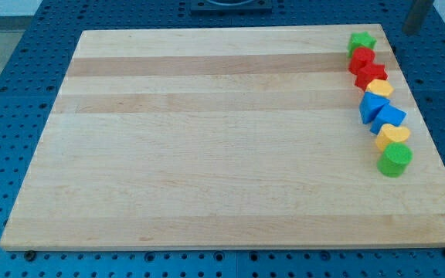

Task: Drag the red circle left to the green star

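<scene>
The blocks stand in a line down the board's right side. The green star (361, 40) is at the top of the line, near the board's top right corner. The red circle (361, 59) sits directly below it, touching it. A red star (372, 76) lies just below the red circle. A dark rod enters at the view's top right corner, and my tip (409, 32) is off the board's edge, to the right of and slightly above the green star. It touches no block.
Below the red star come a yellow block (379, 88), two blue blocks (372, 106) (392, 118), a yellow heart (394, 135) and a green cylinder (395, 160). The wooden board (207, 139) lies on a blue perforated table.
</scene>
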`<act>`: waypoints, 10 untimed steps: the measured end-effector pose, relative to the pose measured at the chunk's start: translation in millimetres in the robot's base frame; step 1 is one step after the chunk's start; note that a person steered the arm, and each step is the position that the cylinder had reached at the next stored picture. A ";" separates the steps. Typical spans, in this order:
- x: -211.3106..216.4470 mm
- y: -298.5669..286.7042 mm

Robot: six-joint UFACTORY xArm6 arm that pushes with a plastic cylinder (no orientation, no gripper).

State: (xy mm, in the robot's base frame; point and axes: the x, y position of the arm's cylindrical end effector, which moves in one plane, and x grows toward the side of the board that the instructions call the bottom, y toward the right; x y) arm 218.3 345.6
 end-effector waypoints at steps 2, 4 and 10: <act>54.0 -4.9; 98.6 -103.4; 67.7 -225.5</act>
State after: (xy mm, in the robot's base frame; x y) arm 286.0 120.1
